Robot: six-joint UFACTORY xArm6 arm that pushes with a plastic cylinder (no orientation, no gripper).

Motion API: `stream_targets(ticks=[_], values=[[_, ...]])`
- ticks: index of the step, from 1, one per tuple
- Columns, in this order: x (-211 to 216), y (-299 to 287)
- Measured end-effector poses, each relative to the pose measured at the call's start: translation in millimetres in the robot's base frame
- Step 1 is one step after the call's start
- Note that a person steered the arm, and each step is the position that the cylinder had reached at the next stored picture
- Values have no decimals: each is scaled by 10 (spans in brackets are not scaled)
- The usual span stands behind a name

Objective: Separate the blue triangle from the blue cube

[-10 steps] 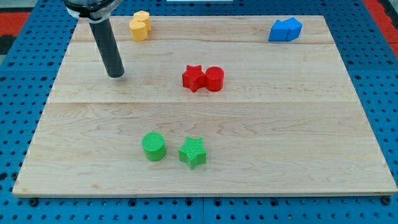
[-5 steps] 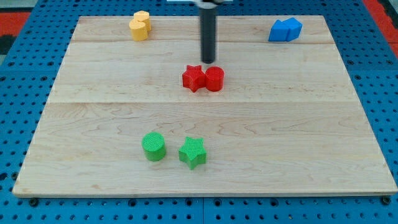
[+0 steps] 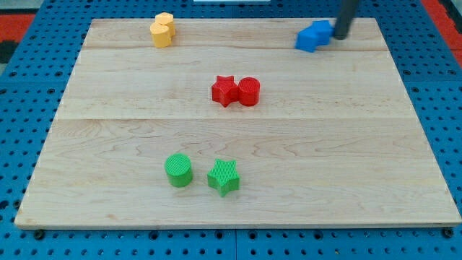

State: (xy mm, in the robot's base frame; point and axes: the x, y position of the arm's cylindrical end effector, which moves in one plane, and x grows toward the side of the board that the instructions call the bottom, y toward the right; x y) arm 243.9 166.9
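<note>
Two blue blocks sit touching near the board's top right. The left one point(image 3: 308, 40) looks like the blue triangle. The right one point(image 3: 323, 30) looks like the blue cube, though their shapes are hard to tell apart. My tip point(image 3: 339, 36) is down on the board right against the right side of the blue pair. The dark rod rises out of the view's top.
Two yellow blocks point(image 3: 162, 29) sit together at the top left. A red star point(image 3: 224, 90) and a red cylinder point(image 3: 249, 91) touch at the centre. A green cylinder point(image 3: 178, 170) and a green star point(image 3: 224, 177) sit near the bottom. The wooden board point(image 3: 361, 144) lies on a blue pegboard.
My tip has swept from the upper left across the board's top to the right side of the blue pair. The blue blocks have shifted left by a few centimetres.
</note>
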Motion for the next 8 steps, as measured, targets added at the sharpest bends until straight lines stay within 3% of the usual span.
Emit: stream_targets(ticks=[5,6,8], values=[[-102,369],[-144,120],[787,-1135]])
